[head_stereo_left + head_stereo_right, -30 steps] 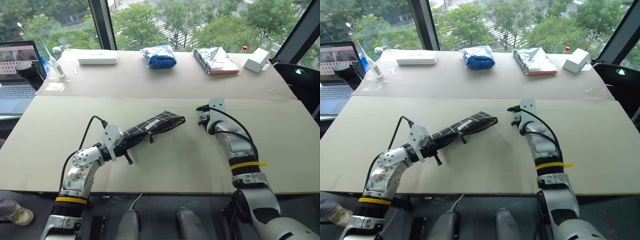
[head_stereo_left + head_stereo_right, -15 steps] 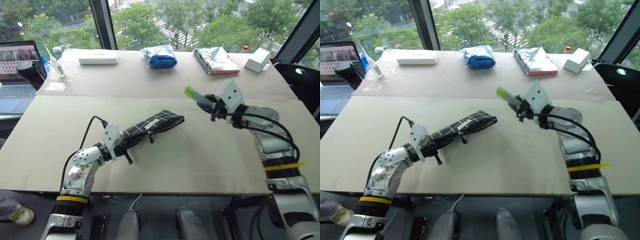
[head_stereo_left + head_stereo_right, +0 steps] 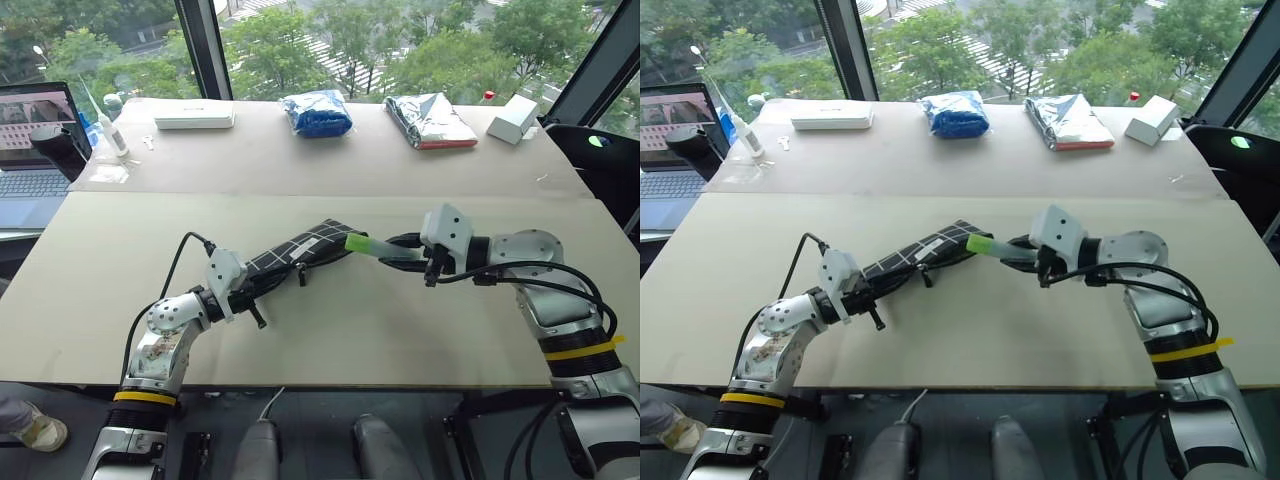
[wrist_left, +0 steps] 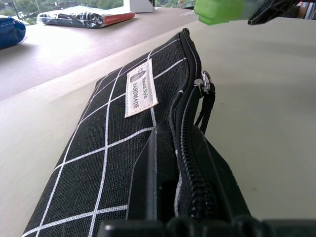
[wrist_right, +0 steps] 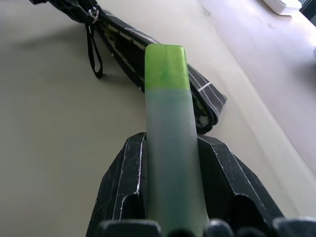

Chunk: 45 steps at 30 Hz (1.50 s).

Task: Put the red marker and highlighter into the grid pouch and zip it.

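Since a second before, the right hand (image 3: 400,247) had lifted the highlighter (image 3: 372,246) off the surface (image 3: 330,330) and swung it leftward. At the left, the left hand (image 3: 250,290), pressed together on the grid pouch (image 3: 305,250), had not moved. The green cap now sat just beside the pouch's open right end, so insertion looked close. The right hand pinched the highlighter's pale body.

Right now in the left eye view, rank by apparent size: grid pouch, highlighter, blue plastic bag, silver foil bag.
1. grid pouch, longest, though it lies nearer the camera.
2. silver foil bag and blue plastic bag: close; the foil bag looks slightly bigger, unsure.
3. highlighter, smallest, partly hidden in the right end effector.
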Tool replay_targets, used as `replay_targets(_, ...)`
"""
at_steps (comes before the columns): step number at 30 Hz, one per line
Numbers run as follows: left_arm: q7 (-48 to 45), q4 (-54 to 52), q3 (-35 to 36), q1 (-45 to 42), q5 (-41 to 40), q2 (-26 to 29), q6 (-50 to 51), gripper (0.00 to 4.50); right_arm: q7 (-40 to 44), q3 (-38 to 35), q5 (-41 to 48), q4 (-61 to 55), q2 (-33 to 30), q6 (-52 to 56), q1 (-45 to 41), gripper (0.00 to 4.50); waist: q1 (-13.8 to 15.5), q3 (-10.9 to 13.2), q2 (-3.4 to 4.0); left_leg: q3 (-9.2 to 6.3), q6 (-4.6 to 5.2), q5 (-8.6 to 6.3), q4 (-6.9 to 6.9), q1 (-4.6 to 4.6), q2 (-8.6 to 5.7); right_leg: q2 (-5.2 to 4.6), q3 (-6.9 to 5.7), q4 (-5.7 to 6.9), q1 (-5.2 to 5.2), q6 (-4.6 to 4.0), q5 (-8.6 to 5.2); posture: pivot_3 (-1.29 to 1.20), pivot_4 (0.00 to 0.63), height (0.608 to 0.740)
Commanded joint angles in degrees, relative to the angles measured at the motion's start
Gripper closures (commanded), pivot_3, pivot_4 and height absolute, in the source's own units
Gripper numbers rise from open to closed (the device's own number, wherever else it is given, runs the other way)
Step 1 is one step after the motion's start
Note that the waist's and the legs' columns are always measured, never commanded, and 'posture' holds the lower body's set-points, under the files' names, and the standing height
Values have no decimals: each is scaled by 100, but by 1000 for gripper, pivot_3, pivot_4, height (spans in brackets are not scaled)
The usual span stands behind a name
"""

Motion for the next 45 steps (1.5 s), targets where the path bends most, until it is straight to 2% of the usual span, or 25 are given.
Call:
replay_targets(1,-16,-75,73,-103,-48,9,-98,4500,-24,93,-216,-53,-1,-321,-57,3445,3,0,0,0,0,0,0,0,0,0,0,0,0,0,0,0,150,740)
replay_targets(10,-10,-121,79,-136,-63,19,-51,4500,-138,327,-740,565,107,-832,-338,3445,24,0,0,0,0,0,1,1,0,0,0,1,0,-1,0,0,150,740)
replay_targets(25,-139,-44,55,-225,-59,36,-9,4500,14,1119,-1491,1203,676,-1786,-1114,3445,37,0,0,-1,0,0,1,1,0,0,-2,3,1,-2,1,0,150,740)
replay_targets(34,-159,-29,70,-257,-59,30,-14,4500,-694,1722,-2371,1621,1551,-2692,-1563,3445,12,0,0,-4,0,0,0,2,0,0,-6,7,-3,-2,1,0,150,740)
replay_targets(40,-156,-67,74,-215,-70,8,-11,4500,-1081,1879,-2776,2033,1826,-3167,-1777,3445,31,0,0,-8,-2,1,0,2,0,0,-11,8,-2,-3,1,0,150,740)
replay_targets(42,-148,-78,78,-204,-73,4,-8,4500,-1041,1825,-2688,2131,1882,-3201,-1790,2431,29,0,1,-9,-2,1,1,1,0,-1,-11,8,-1,-3,2,0,150,740)
replay_targets(45,-133,-97,95,-183,-81,6,-6,4500,-1468,1649,-2860,2367,1892,-3271,-1908,1540,9,0,1,-10,-2,1,0,3,1,0,-13,9,-1,-3,2,0,150,740)
